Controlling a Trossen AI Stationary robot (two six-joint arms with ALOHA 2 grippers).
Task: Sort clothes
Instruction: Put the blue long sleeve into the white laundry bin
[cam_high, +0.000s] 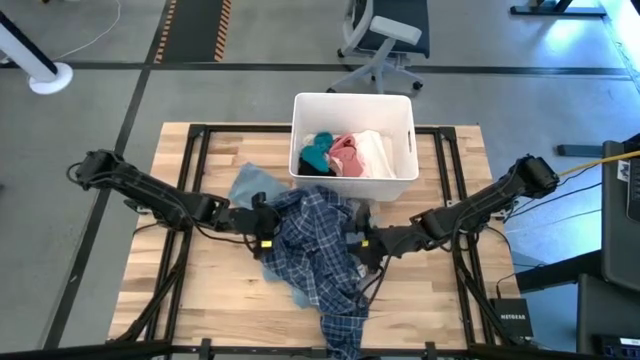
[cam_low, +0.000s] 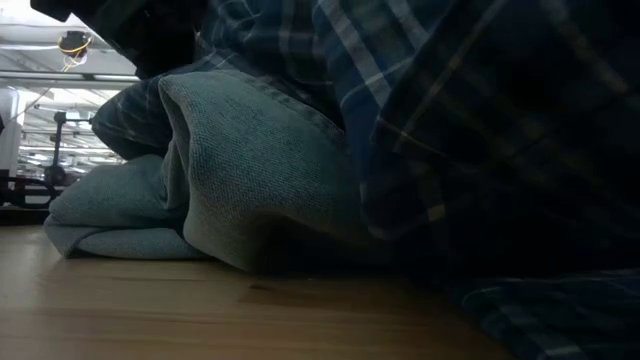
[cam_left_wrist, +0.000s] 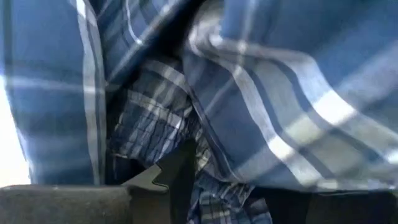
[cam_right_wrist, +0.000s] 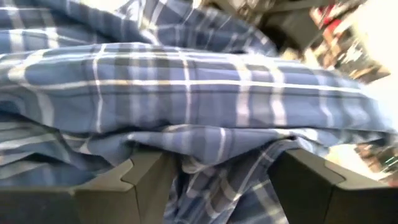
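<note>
My left pincer (cam_high: 268, 226) and my right pincer (cam_high: 352, 241) meet the plaid shirt (cam_high: 318, 250) from either side; the right one's fingers (cam_right_wrist: 146, 177) stand apart with a fold of plaid between them, not clamped on the shirt; whether the left one grips the shirt, I cannot tell; the shirt spreads between my pincers across the worktop (cam_high: 200, 290); a blue-grey garment (cam_low: 260, 180) lies under it, just beyond my left pincer; farther beyond both pincers the white bin (cam_high: 352, 105) holds teal, pink and white clothes (cam_high: 345, 153).
</note>
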